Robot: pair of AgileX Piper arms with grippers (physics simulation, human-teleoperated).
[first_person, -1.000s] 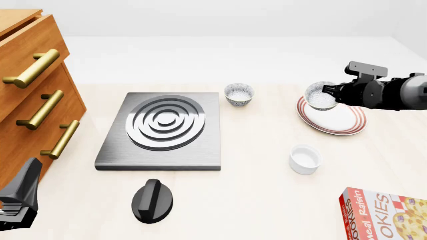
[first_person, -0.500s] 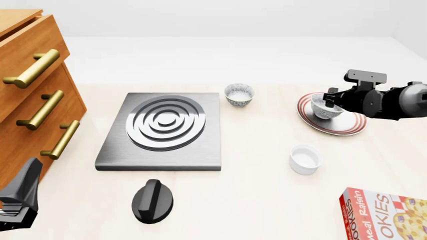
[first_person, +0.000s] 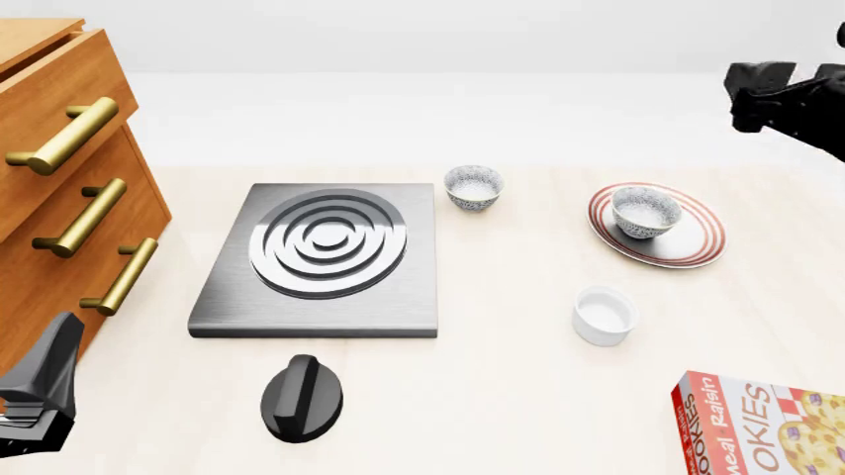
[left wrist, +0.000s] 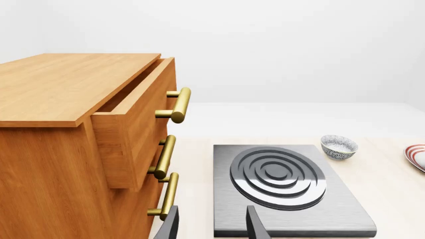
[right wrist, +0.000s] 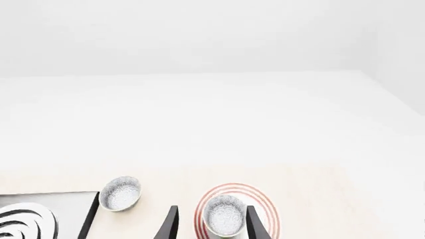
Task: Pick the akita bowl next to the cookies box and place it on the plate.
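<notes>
Cookies box cut off at front view's lower right corner; lettering partly lost. Plate clipped in left wrist view. Right hand only partly in frame at upper right, fingertips hidden. Left hand cropped at lower left.

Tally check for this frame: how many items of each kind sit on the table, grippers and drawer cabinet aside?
Speckled bowls: 2 (akita bowl on the plate, second bowl beside the stove plate)
Plate: 1
White cup: 1
Cookies box: 1
Stove plate: 1
Black knob: 1
Total: 7
</notes>
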